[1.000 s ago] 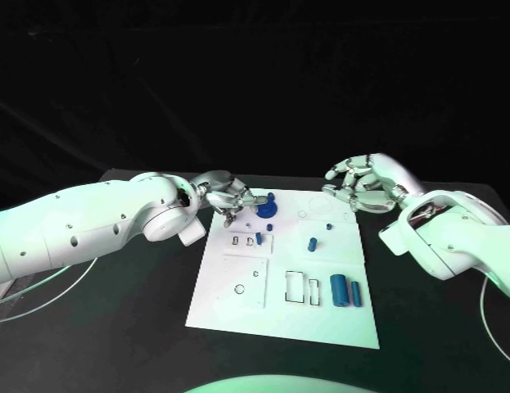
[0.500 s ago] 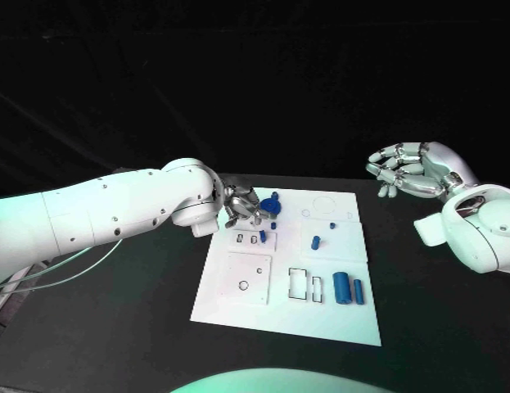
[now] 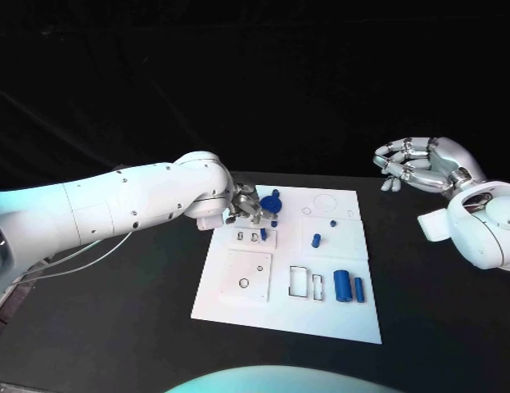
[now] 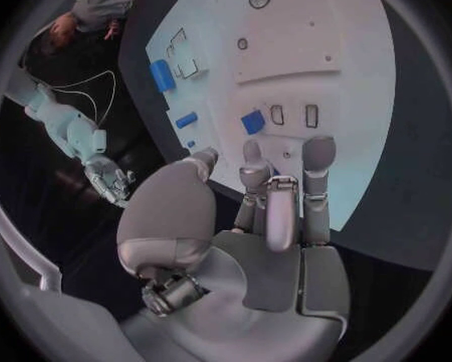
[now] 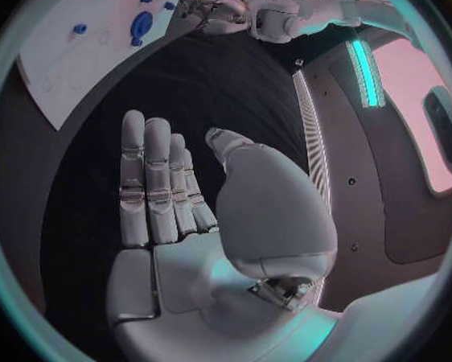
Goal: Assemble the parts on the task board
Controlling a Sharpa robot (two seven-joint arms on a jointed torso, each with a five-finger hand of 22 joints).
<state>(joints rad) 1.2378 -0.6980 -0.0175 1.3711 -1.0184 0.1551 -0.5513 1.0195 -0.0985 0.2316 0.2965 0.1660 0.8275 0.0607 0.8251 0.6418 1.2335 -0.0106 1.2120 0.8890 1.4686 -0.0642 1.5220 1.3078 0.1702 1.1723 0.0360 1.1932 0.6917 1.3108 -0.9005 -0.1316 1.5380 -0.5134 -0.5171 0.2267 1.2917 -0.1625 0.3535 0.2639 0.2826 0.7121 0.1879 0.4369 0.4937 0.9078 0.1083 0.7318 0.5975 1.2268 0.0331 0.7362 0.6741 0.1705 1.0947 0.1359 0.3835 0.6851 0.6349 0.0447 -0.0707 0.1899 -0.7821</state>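
Observation:
The white task board [image 3: 241,299] lies mid-table. A round blue part [image 3: 270,201] stands at its far left corner, small blue parts [image 3: 316,241] sit further in, and two blue cylinders [image 3: 340,286] lie near the right edge. My left hand [image 3: 244,208] hovers at the far left edge beside the round part. In the left wrist view its fingers [image 4: 318,154] reach over the board [image 4: 326,48] with nothing in them, close to a small blue block [image 4: 252,121]. My right hand [image 3: 421,167] is raised off to the right of the board, its palm [image 5: 186,209] empty and fingers apart.
The black table [image 3: 113,311] surrounds the board, with bare room on both sides. White cables [image 3: 72,258] trail at the left by my left arm. Several rectangular and round slots [image 3: 303,283] mark the board's near half.
My right hand has drawn away from the board's far right corner, out to the right and higher. My left arm has swung its elbow up while its hand stays at the far left edge.

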